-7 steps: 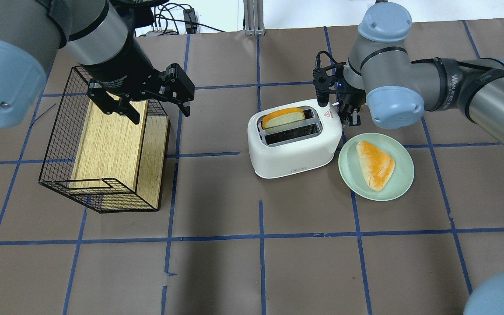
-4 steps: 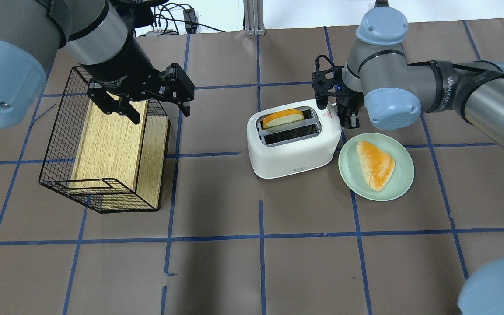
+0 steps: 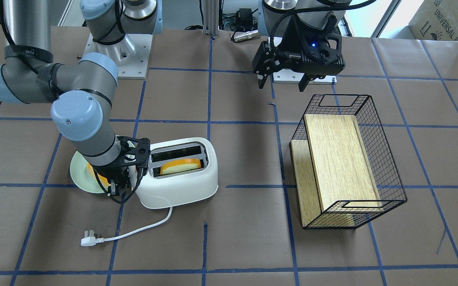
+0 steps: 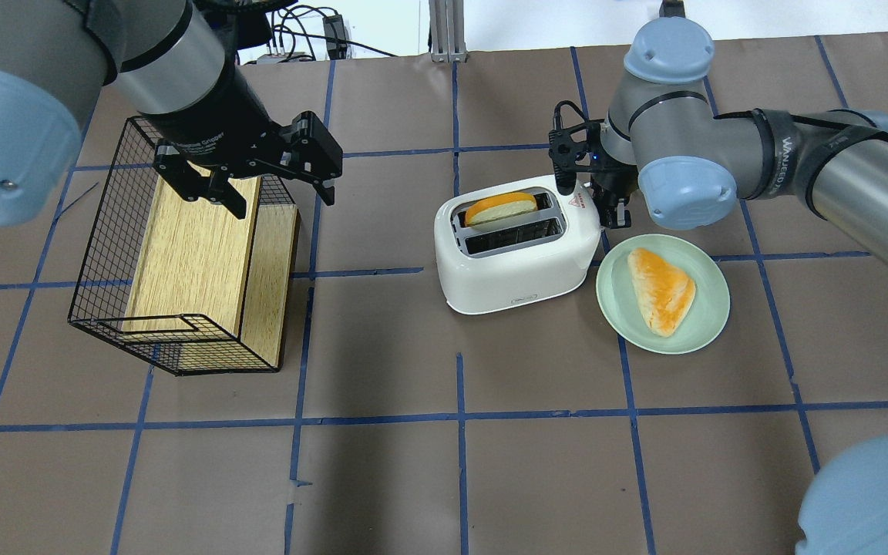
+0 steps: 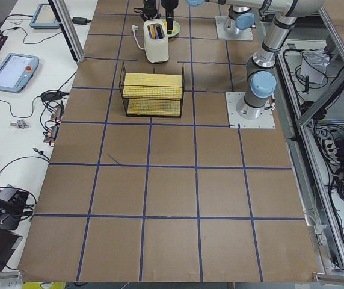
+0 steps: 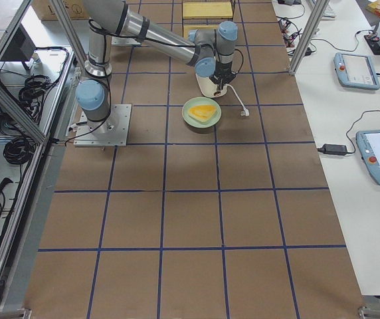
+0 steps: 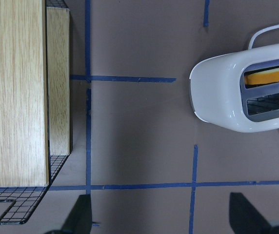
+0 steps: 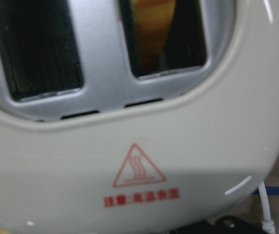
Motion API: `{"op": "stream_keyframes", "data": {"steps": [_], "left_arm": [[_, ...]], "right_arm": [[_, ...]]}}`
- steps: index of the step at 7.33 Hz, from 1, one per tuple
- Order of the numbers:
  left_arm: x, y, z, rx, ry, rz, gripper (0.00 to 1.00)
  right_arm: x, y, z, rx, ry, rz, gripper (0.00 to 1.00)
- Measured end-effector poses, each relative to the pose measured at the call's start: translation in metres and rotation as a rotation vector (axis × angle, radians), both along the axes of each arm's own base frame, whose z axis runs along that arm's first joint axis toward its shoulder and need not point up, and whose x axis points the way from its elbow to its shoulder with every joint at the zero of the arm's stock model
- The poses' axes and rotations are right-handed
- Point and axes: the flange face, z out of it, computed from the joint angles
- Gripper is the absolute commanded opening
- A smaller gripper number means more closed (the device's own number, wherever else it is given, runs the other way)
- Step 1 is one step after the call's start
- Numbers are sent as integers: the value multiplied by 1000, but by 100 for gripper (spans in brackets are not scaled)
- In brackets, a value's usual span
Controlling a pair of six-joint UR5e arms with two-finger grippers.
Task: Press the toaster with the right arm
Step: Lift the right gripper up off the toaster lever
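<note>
Toaster (image 4: 517,266), rounded white, is holding bread (image 4: 499,208) in its far slot; right gripper (image 4: 615,216), closure unclear, is hanging at its right end, plate (image 4: 710,316) just beside, basket (image 4: 105,239) well left.

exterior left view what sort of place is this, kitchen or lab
Probably a robotics lab workcell, not a kitchen: the left arm bolted to a base plate, a table gridded in blue tape, teach pendants on side benches.
</note>
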Motion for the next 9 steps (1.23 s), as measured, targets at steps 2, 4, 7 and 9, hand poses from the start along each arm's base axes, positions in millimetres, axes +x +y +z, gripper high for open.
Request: {"op": "stream_keyframes", "data": {"steps": [2, 4, 7, 9], "left_arm": [[0, 0, 0, 0, 0, 0, 100], [0, 0, 0, 0, 0, 0, 100], [0, 0, 0, 0, 0, 0, 100], [0, 0, 0, 0, 0, 0, 100]], "right_arm": [[0, -2, 9, -12, 3, -14, 22], [0, -7, 43, -23, 1, -58, 22], [-1, 15, 140, -11, 0, -133, 24], [0, 40, 188, -11, -4, -223, 26]]}}
